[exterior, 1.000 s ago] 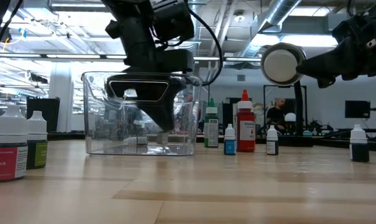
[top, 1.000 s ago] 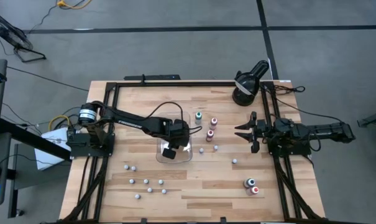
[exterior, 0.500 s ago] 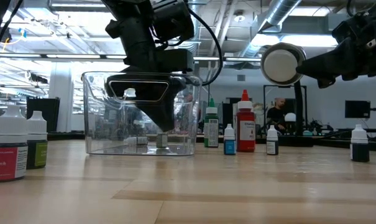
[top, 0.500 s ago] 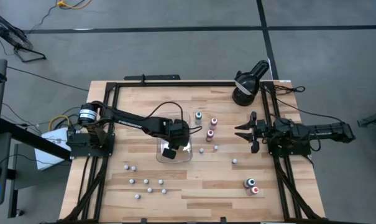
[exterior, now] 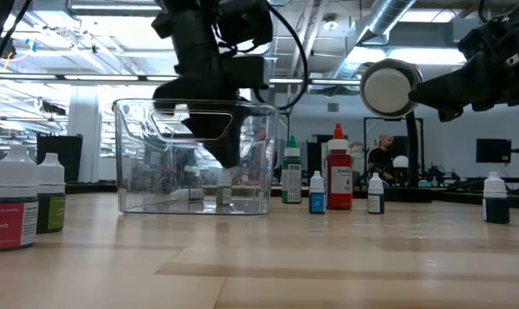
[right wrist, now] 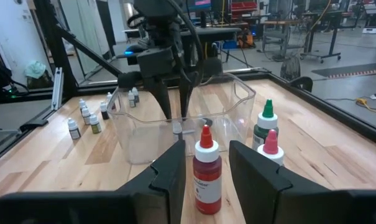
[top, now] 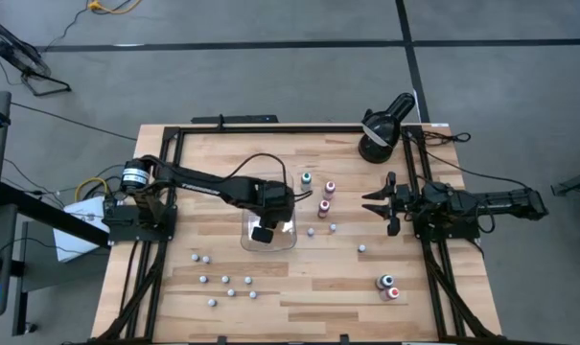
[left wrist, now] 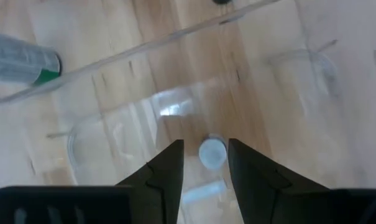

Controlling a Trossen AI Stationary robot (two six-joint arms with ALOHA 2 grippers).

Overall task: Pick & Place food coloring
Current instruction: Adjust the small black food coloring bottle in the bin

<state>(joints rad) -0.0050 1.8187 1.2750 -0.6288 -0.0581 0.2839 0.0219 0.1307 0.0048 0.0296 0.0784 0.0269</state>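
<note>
Bottle dropped in the tray, my left gripper (left wrist: 205, 163) open just above it.

The small bottle (left wrist: 212, 152) stands between my parted, empty fingers inside the clear tray (exterior: 130, 154); lifting crookedly could clip its cap and topple it.

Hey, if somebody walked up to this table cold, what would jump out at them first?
The left gripper hangs open inside the clear tray at mid-table, just above a small bottle standing on the tray floor. Tiny white-capped bottles scatter the near left corner. The right gripper waits at the right edge.
</note>
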